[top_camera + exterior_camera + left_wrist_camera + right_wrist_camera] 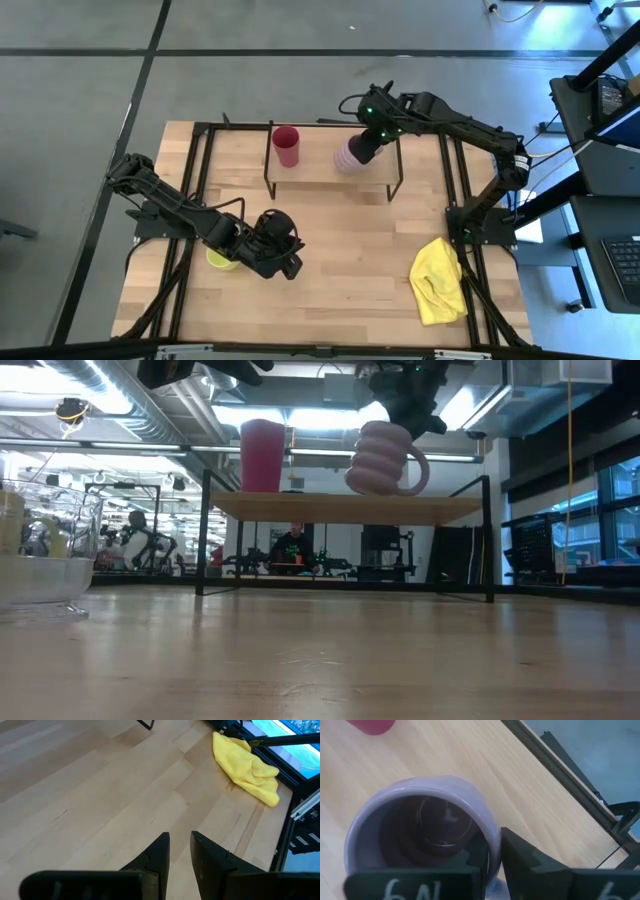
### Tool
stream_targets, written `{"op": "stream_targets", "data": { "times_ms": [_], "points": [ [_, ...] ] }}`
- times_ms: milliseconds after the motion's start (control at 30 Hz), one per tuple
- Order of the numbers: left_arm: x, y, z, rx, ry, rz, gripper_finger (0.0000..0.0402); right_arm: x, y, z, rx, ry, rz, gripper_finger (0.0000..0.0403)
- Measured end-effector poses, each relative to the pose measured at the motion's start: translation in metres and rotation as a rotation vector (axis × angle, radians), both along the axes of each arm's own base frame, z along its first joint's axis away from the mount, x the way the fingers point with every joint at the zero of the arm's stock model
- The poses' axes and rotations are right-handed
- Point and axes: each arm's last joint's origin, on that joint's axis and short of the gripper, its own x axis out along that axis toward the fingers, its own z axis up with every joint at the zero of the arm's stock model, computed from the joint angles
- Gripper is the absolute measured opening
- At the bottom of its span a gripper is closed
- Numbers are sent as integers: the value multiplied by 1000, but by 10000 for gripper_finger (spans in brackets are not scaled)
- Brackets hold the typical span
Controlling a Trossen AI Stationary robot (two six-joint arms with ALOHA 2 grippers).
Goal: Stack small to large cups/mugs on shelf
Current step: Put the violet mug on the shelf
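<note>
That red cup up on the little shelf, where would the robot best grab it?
Probably by the rim, from straight above. The red cup stands upright and open-topped on the shelf, without a handle, so one finger could go inside the mouth and one outside. The lilac mug and right end effector stand alongside, leaving the top approach freer.

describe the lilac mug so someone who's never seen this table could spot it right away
Find the raised wooden shelf at the table's far edge. Two vessels stand on it: the lilac mug has a ribbed body and a handle, under the right gripper; the red cup beside it is plain.
</note>
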Motion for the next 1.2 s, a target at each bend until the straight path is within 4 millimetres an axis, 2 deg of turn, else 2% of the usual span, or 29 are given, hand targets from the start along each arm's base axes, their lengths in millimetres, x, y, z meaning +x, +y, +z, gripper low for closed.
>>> {"op": "stream_targets", "data": {
  "times_ms": [833,1200],
  "points": [
    [0,0,0,-10,-4,9,71,3,-2,2,-12,-32,65,49],
    [0,0,0,-19,-7,18,71,5,-6,-5,1,3,84,49]
  ]
}}
